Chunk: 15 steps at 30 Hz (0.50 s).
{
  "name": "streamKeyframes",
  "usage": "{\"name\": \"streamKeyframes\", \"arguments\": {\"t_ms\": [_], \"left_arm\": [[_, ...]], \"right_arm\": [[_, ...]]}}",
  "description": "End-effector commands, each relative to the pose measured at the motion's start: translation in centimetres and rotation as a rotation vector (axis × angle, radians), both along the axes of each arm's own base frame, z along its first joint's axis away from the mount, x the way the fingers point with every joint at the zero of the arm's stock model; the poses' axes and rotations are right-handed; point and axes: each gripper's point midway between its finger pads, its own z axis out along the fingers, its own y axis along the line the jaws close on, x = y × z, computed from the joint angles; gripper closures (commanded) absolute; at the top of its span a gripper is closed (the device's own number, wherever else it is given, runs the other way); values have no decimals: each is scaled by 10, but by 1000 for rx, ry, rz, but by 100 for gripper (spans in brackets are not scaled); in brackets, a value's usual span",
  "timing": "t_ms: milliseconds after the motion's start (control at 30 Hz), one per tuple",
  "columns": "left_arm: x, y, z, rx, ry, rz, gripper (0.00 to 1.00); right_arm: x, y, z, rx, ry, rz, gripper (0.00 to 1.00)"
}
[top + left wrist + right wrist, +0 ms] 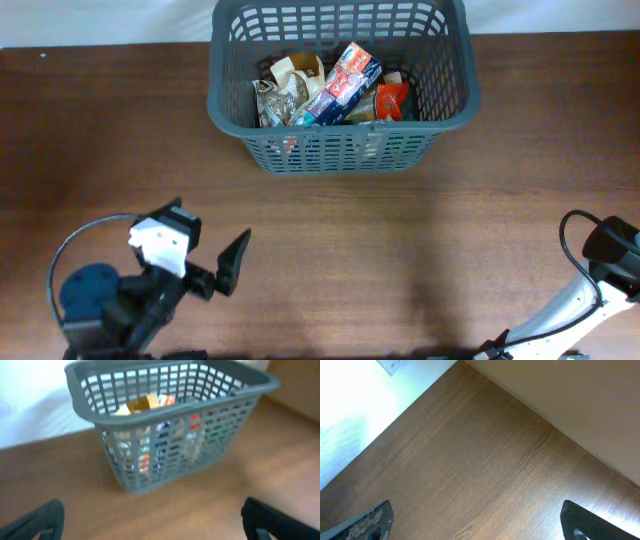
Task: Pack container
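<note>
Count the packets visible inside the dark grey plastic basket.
4: a silvery crinkled packet at left, a tan packet beside it, a long blue-and-red packet across the middle, an orange packet at right. Others may lie hidden underneath.

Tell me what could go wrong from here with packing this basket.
The basket stands near the far edge of the table; if the open left tool, which faces its wall, pushes in, it could slide off. The blue and red packet lies atop the others, so a knock might tip it out.

packets (pixel 330 90) lie in the container (pixel 455 95), far table (pixel 320 260) edge.
</note>
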Motion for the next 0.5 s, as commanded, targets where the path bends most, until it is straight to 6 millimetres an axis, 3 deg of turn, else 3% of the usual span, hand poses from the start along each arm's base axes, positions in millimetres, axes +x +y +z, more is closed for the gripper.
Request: {"name": "streamKeyframes", "arguments": {"t_ms": [0, 467], "left_arm": [[9, -1, -13, 11, -44, -19, 1], [11, 11, -42, 67, -247, 58, 1]], "right_arm": [[-5, 5, 9, -6, -17, 3, 1], [-5, 5, 9, -6, -17, 3, 1]]}}
